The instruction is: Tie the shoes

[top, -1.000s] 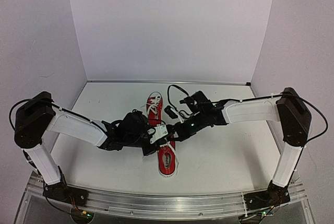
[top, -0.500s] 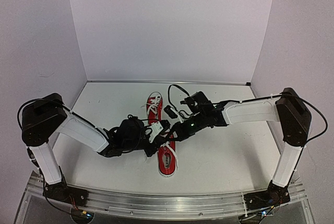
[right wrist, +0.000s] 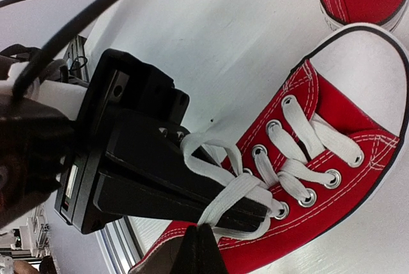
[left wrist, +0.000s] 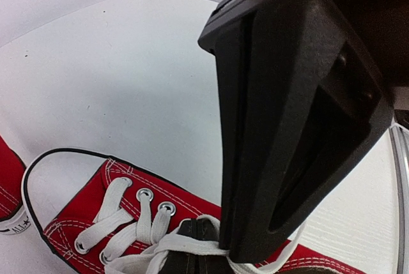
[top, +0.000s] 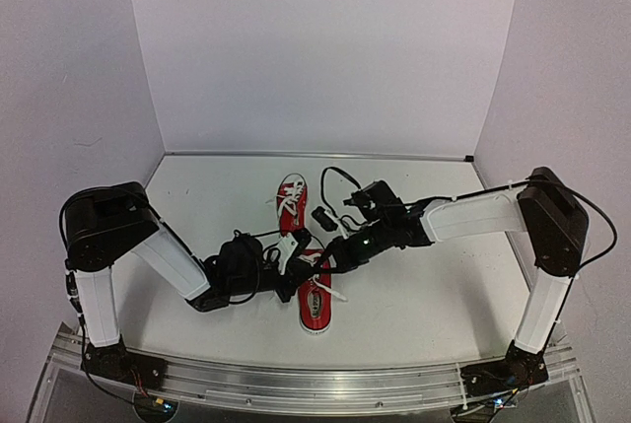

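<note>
On the desk [top: 434, 295], near shoe [top: 315, 304] lies directly beneath both hands; far shoe [top: 292, 196] just beyond. Over it, left hand [top: 292, 264] and right hand [top: 329, 259] meet, each pinched fully shut on its white laces [right wrist: 227, 191].

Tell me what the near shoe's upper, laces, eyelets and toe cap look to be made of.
The upper looks like red woven canvas, matte, with white stitched seams. The laces look like flat woven cotton or polyester, soft and limp. The eyelets look like metal: small shiny silvery rings. The toe cap looks like smooth white rubber with a dark edge line.
</note>
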